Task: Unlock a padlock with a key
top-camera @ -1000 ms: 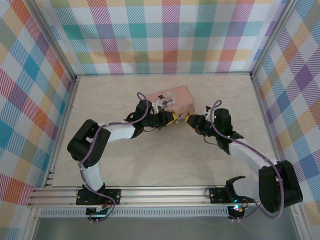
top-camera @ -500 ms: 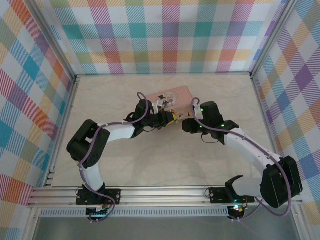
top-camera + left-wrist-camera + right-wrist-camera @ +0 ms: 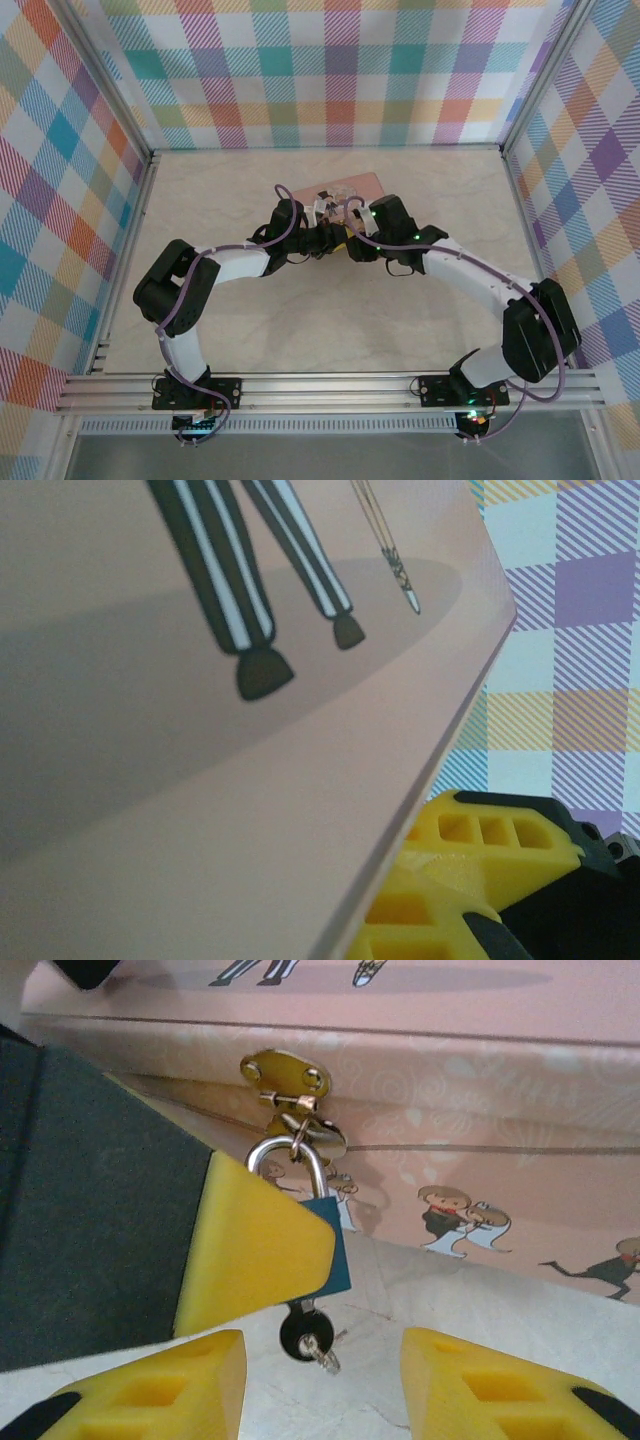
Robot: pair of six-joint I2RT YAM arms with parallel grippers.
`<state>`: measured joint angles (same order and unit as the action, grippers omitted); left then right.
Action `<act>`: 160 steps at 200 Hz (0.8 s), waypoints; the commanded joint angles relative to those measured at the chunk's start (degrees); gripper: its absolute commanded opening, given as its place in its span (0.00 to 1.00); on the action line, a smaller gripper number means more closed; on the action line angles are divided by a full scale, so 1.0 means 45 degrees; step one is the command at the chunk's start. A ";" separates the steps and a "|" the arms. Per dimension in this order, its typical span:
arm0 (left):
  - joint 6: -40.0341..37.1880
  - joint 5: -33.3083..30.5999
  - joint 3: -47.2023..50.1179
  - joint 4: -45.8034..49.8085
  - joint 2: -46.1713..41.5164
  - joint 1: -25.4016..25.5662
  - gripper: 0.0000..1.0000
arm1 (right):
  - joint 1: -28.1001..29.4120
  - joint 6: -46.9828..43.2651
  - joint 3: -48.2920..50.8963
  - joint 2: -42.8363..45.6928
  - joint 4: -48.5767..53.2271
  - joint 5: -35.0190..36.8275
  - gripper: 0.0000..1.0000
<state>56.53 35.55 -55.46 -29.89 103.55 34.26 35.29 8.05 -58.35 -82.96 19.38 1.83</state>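
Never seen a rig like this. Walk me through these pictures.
Two robot arms are bolted to the near edge of a table. One picture looks down from above; the other two come from a camera on each wrist. On the table lies a pink tin with cartoon figures. A small padlock hangs from its gold clasp, with a key in it. The left gripper is shut and seems to pinch the padlock. The right gripper is open, its yellow fingers near the key, holding nothing.
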 commanded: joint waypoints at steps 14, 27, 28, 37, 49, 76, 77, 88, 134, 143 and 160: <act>0.0152 0.0652 -0.0215 -0.0408 -0.0724 0.0043 0.06 | 0.0239 -0.0671 -0.0558 -0.0357 0.0393 0.0713 0.45; 0.0140 0.0645 -0.0196 -0.0403 -0.0741 0.0043 0.06 | 0.0298 -0.0776 -0.0698 -0.0532 0.0493 0.0790 0.44; 0.0146 0.0650 -0.0195 -0.0406 -0.0733 0.0043 0.06 | 0.0300 -0.0795 -0.0711 -0.0541 0.0506 0.0798 0.44; 0.0151 0.0652 -0.0213 -0.0418 -0.0740 0.0041 0.06 | 0.0375 -0.0898 -0.0820 -0.0658 0.0572 0.0908 0.43; 0.0152 0.0654 -0.0192 -0.0418 -0.0733 0.0043 0.06 | 0.0468 -0.1015 -0.0891 -0.0758 0.0577 0.1072 0.42; 0.0174 0.0655 -0.0169 -0.0447 -0.0728 0.0043 0.06 | 0.0605 -0.1096 -0.1067 -0.0943 0.0559 0.1234 0.39; 0.0173 0.0655 -0.0182 -0.0448 -0.0727 0.0043 0.06 | 0.0610 -0.1101 -0.1072 -0.0951 0.0558 0.1244 0.39; 0.0171 0.0654 -0.0171 -0.0447 -0.0730 0.0043 0.06 | 0.0622 -0.1125 -0.1115 -0.1017 0.0549 0.1265 0.37; 0.0190 0.0679 -0.0186 -0.0448 -0.0689 0.0043 0.06 | 0.0749 -0.1299 -0.1282 -0.1169 0.0655 0.1547 0.28; 0.0191 0.0689 -0.0193 -0.0467 -0.0669 0.0043 0.06 | 0.0766 -0.1311 -0.1272 -0.1174 0.0655 0.1538 0.23; 0.0191 0.0674 -0.0193 -0.0467 -0.0656 0.0043 0.06 | 0.0774 -0.1336 -0.1263 -0.1194 0.0679 0.1474 0.07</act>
<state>56.53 35.92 -55.46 -29.87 103.00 34.24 38.46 2.46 -62.33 -87.35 22.70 7.75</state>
